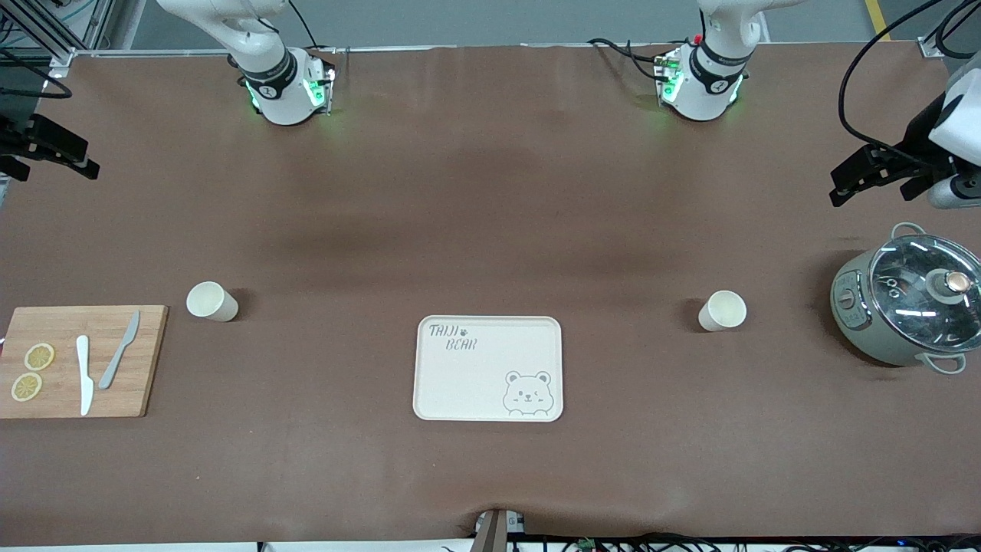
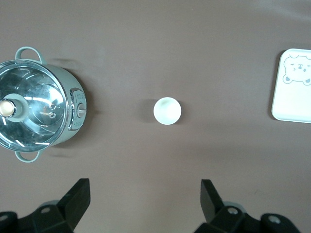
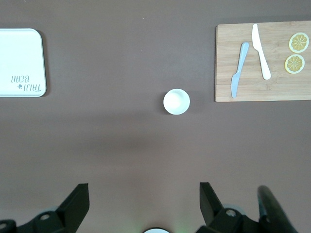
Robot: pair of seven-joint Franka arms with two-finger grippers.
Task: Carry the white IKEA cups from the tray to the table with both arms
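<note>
Hanging high over the table's end near the grey-green pot (image 1: pixel 908 307), the left gripper (image 2: pixel 145 199) has its fingers spread wide with nothing between them. Below it in the left wrist view, one white cup (image 2: pixel 167 110) stands upright, its long axis vertical and its round open mouth facing up. On the table this cup (image 1: pixel 722 310) sits between the pot and the bear tray (image 1: pixel 488 369), apart from both.

The right gripper (image 3: pixel 144 201) is likewise raised over the table's other end, fingers set apart and empty. The second white cup (image 3: pixel 176 101) shows beneath it, also upright with its rim upward. This cup (image 1: pixel 211 300) stands just beside the corner of the wooden cutting board (image 1: pixel 80 360), slightly farther from the front camera than the board. The board carries a white knife (image 1: pixel 84 374), a grey knife (image 1: pixel 119 349) and two lemon slices (image 1: pixel 33 371).

The tray lies flat between the two cups, nearer to the front camera than either, and holds nothing.
</note>
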